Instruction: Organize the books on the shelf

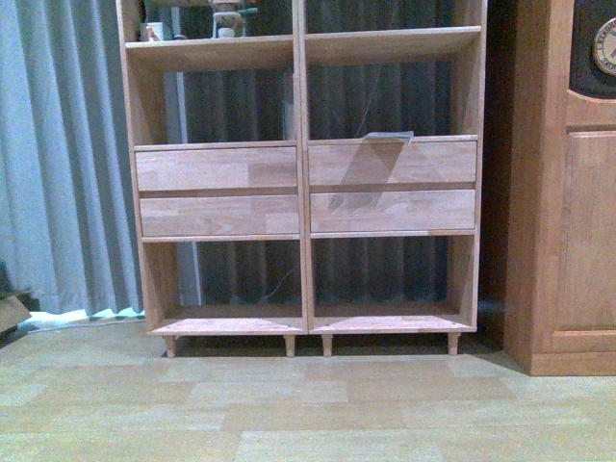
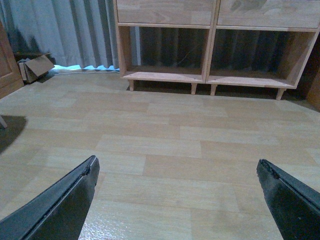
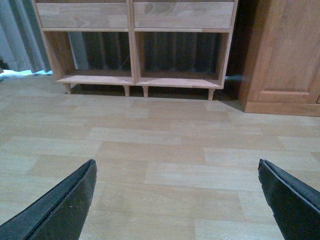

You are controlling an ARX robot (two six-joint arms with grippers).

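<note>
The shelf [image 1: 217, 168] stands ahead across the floor [image 1: 308, 404] — I see no books. Left gripper [image 2: 176, 161] and right gripper [image 3: 176, 162] are wide open, holding nothing. Look for the books first, going slowly

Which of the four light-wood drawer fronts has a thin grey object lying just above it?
The upper right drawer front; only its top edge carries the grey object.

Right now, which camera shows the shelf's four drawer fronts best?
The front view: all four drawer fronts sit whole in frame, two per column. The left wrist view catches only the lower pair, cropped at the picture's edge. The right wrist view shows mainly that same pair.
</note>
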